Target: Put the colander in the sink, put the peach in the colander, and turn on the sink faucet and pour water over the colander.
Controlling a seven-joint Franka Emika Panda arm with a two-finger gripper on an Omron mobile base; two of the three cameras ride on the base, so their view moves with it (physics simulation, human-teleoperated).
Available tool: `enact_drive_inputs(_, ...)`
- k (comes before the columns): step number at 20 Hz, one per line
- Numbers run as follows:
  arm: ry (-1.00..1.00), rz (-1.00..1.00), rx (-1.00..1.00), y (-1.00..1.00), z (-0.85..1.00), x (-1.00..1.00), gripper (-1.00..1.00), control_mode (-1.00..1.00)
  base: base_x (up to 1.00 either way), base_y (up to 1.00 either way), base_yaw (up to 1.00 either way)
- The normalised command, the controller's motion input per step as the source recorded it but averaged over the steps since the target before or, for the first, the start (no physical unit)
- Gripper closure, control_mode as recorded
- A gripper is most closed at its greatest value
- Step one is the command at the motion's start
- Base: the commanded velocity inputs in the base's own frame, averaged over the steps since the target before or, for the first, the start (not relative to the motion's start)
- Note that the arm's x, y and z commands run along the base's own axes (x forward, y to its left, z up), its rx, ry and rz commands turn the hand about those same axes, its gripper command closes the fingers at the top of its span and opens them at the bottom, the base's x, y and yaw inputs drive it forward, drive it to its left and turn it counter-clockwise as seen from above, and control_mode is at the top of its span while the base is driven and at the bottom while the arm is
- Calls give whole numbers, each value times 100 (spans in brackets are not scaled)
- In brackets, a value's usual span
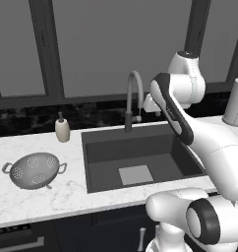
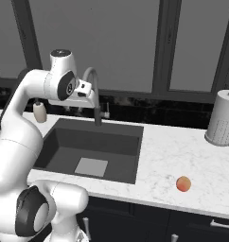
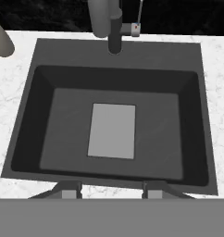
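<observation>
**Nothing moved yet — colander first, grab it by the rim**

Gripper [image 3: 111,190] hangs above the sink [image 3: 49,88], looking straight down into it. Only the two tips show, bottom centre of the hand view; the jaws are open with nothing between them.

Colander [image 1: 33,170] sits upright on the counter [image 1: 42,202], lower left of the left base view, well apart from the sink. I'd judge it light and rigid, thin metal, likely slick. The loop handles look too small for a reliable pinch, so I'd take the rim wall between them, one finger inside, one outside. It could swing or tilt if gripped off-centre.

Peach [image 2: 183,184] is lower right of the right base view, alone on the counter on the other side of the sink. It's small, round and will probably roll; grip across the middle, gently.

Sink faucet [image 1: 133,98] stands behind the basin, centre of the frame, no water running. Soap dispenser [image 1: 62,129] is left of it.
</observation>
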Motion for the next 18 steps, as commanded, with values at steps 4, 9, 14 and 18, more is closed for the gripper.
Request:
enact_drive_inputs(4,0,0,0,12,0,-1,-100,-100,0,0,0)
enact_drive_inputs(9,0,0,0,69,-5,-4,-100,-100,0,0,0)
enact_drive_inputs(14,0,0,0,81,-5,0,-100,-100,0,0,0)
enact_drive_inputs(18,1,0,0,67,0,0,-100,-100,0,0,0)
